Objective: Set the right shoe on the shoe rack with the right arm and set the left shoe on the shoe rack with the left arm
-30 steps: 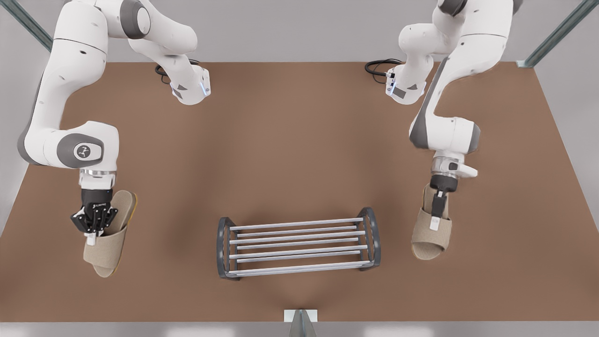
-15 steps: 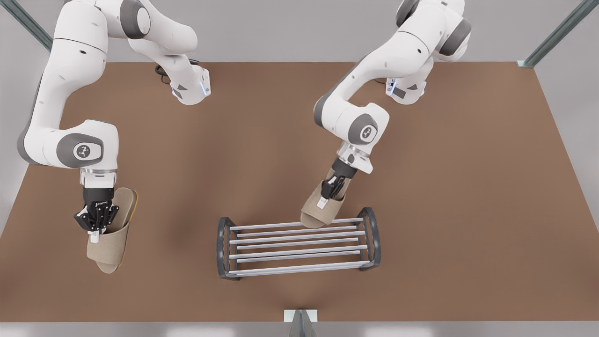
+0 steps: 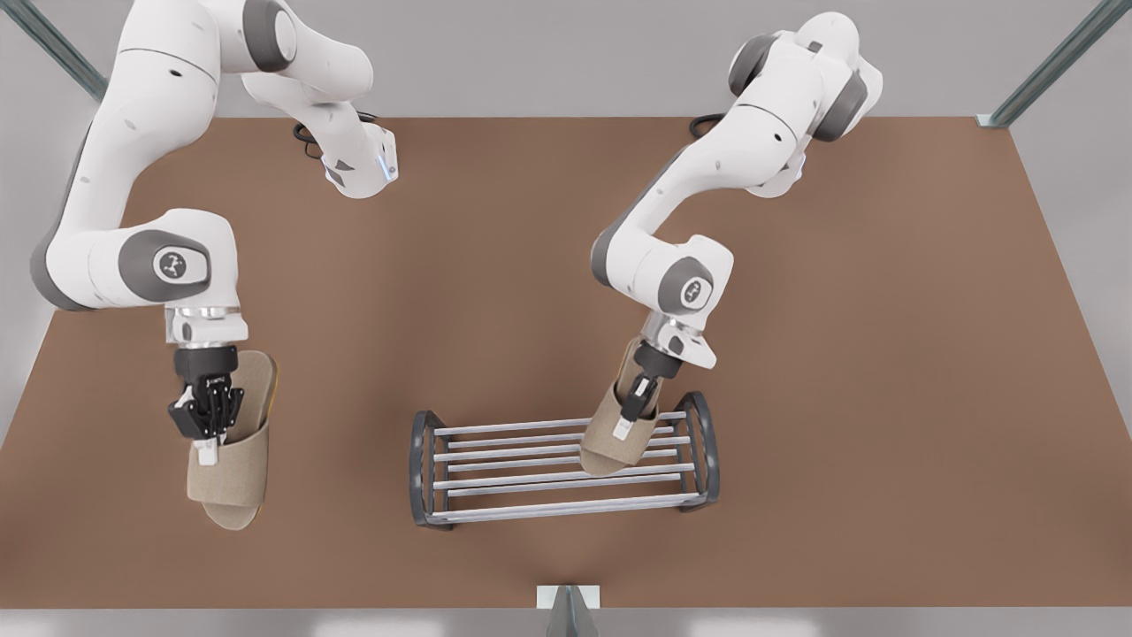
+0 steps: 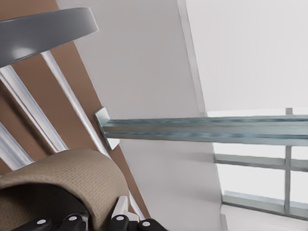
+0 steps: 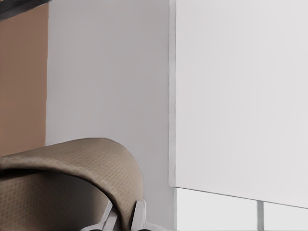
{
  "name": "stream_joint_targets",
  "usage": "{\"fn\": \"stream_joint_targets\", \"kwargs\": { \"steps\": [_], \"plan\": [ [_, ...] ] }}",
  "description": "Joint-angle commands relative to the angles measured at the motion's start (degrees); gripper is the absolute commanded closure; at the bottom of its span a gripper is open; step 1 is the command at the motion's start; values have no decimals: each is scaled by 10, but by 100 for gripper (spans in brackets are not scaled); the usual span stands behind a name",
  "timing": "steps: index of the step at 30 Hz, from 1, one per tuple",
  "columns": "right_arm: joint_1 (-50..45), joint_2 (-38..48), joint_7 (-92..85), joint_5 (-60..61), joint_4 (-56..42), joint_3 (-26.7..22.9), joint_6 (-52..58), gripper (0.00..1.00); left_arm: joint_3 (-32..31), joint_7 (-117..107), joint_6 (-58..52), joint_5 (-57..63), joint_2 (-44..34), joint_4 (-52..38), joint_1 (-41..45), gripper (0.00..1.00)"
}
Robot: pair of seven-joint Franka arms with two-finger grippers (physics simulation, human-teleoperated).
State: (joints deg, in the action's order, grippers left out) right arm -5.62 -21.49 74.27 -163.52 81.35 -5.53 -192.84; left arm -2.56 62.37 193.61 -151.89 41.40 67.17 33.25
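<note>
The shoe rack (image 3: 564,469) now has the left shoe (image 3: 616,433) over its bars – swung in from the side, clamped in the left gripper (image 3: 633,416) – while the right gripper (image 3: 209,425), clamped on the right shoe (image 3: 232,478), edges closer, well apart from it

Two slippers (image 3: 232,482) (image 3: 610,442), one shoe rack (image 3: 495,478), two arms (image 3: 133,177) (image 3: 707,177).

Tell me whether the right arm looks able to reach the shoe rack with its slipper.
Probably yes. The right claw, shut on the right arm's slipper, hangs beside the shoe rack; the nearer half is free, the left claw and left arm's slipper over the other.
</note>
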Motion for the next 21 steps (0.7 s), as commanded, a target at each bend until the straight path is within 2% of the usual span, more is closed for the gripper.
{"fn": "stream_joint_targets", "kwargs": {
  "steps": [1, 2, 3, 6, 7, 8, 9, 13, 14, 15, 16, 18, 19, 20, 21],
  "plan": [
    [-4, 5, -221, 0, -2, 25, -21, 79, 0, -81, -10, 3, 2, -3, 0, 72],
    [-4, 10, -246, 0, -1, 33, -17, 79, 0, -82, -10, 3, 2, -3, 0, 56],
    [-4, 14, -278, 0, -2, 47, -17, 79, 0, -82, -10, 2, 2, -3, 0, 45],
    [-29, 24, -330, -1, -1, 51, 0, 79, -1, -84, -10, 1, 9, -23, -1, 45],
    [-30, 25, -342, -1, -1, 51, 1, 79, -1, -84, -10, 2, 9, -22, -1, 42],
    [-31, 26, -382, -1, -2, 52, 2, 79, -1, -82, -10, 3, 9, -16, -1, 27],
    [-43, 26, -391, -1, -2, 50, 13, 79, 0, -79, -10, 4, 9, 5, -1, 16],
    [-55, 26, -398, 21, -11, 53, 57, 79, -3, -85, -7, 14, -3, 17, -6, 12],
    [-57, 34, -398, 26, -12, 61, 58, 79, -4, -106, 8, -21, -49, 18, -13, 9],
    [-57, 41, -398, 53, -12, 68, 58, 79, -10, -119, 70, -49, -116, 20, -12, 8],
    [-57, 58, -396, 84, -4, 69, 58, 79, -3, -125, 71, -82, -172, 40, -12, 5],
    [-59, 91, -396, 127, 29, 76, 60, 79, -1, -119, 70, -96, -236, 44, -13, 0],
    [-70, 95, -396, 164, 48, 76, 91, 79, -38, -74, 63, 72, -263, 43, -57, 0],
    [-94, 95, -397, 174, 62, 76, 121, 79, -104, -56, 52, 227, -269, 56, -120, 0],
    [-100, 96, -397, 192, 77, 76, 139, 79, -150, -54, -31, 292, -269, 86, -187, 0]
  ]
}}
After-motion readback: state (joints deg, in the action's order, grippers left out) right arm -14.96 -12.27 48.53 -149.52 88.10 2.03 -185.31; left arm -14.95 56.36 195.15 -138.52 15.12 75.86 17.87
